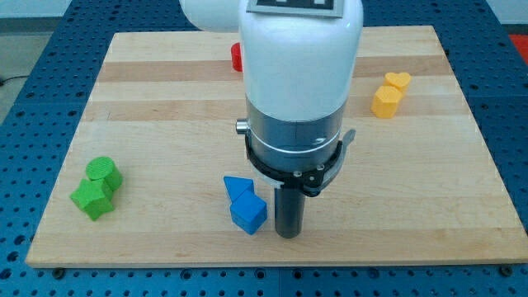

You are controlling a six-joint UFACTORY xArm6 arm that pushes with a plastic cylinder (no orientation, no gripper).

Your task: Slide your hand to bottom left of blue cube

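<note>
The blue cube lies near the view's bottom centre of the wooden board. A blue triangular block touches it just above and to the left. My tip rests on the board just right of the blue cube, slightly below its centre, with a narrow gap between them. The arm's white body rises above it and hides the board's middle.
A green round block and a green star-like block sit together at the view's left. A yellow heart block and a yellow block sit at the upper right. A red block peeks out behind the arm at the top.
</note>
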